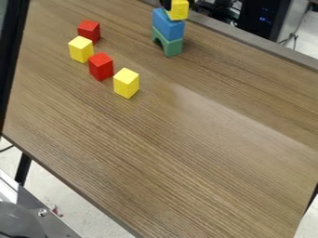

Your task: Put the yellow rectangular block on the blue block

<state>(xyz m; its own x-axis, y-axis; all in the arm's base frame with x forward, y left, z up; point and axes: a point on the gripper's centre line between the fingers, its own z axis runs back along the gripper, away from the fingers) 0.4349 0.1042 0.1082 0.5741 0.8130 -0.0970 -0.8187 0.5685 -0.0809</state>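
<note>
The yellow rectangular wooden block (pixel 179 9) above the blue wooden block (pixel 168 26) should be light, stiff, best side-gripped; the claw's (pixel 166 4) opening and hold I cannot tell.

And up by the far edge, it's a yellow block (pixel 179 9) at black gripper (pixel 166 3), over a plain blue block (pixel 168 25), over a green arch (pixel 171 45)! Toward the left edge: red cube (pixel 89 30), yellow cube (pixel 81 49), red block (pixel 101 66), yellow brick (pixel 126 82), all solid-coloured, on a brown bench (pixel 186 153) streaked with darker wood grain.
</note>
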